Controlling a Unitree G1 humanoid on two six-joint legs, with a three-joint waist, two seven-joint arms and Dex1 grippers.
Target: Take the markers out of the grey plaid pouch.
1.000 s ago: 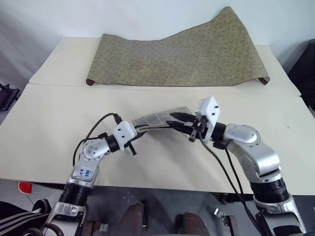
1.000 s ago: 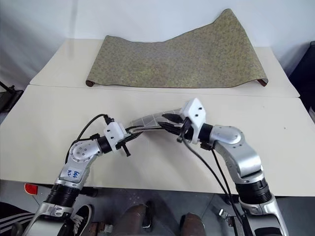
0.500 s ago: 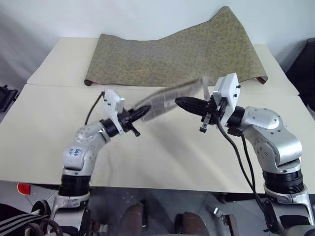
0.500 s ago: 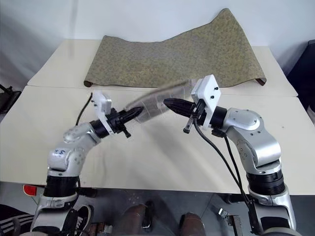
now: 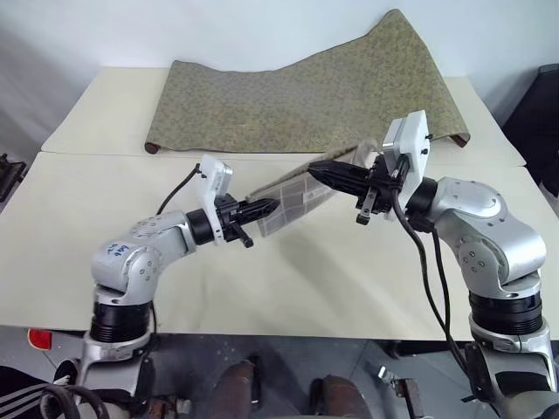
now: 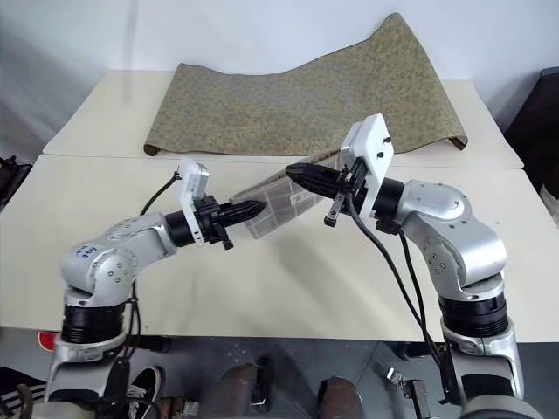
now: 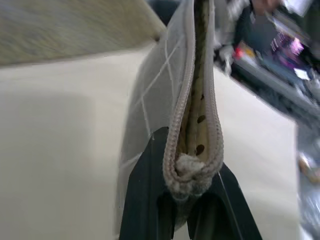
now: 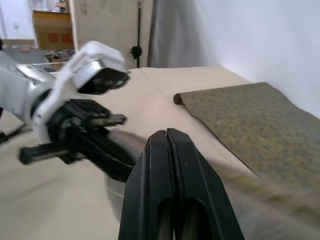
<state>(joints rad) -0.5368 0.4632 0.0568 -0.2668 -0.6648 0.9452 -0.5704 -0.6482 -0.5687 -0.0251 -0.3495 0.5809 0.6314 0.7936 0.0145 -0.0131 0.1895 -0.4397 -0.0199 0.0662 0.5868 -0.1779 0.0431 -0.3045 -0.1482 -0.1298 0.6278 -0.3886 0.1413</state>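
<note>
Pouch held aloft, markers not yet out.

Grey plaid pouch (image 5: 293, 202) lifted above the cream table (image 5: 79, 253), in front of the olive-gold patterned cloth (image 5: 288, 100). Left gripper (image 5: 266, 208) clamped tight on one end of the pouch, right at the zipper's end, as seen in the left wrist view. Right gripper (image 5: 325, 171) pinched fully closed near the pouch's upper far end; whether on fabric or zipper pull, cannot tell. Zipper mouth gaping slightly, spotted lining visible inside. No markers visible outside; opening wider and emptying apparently still to do.
</note>
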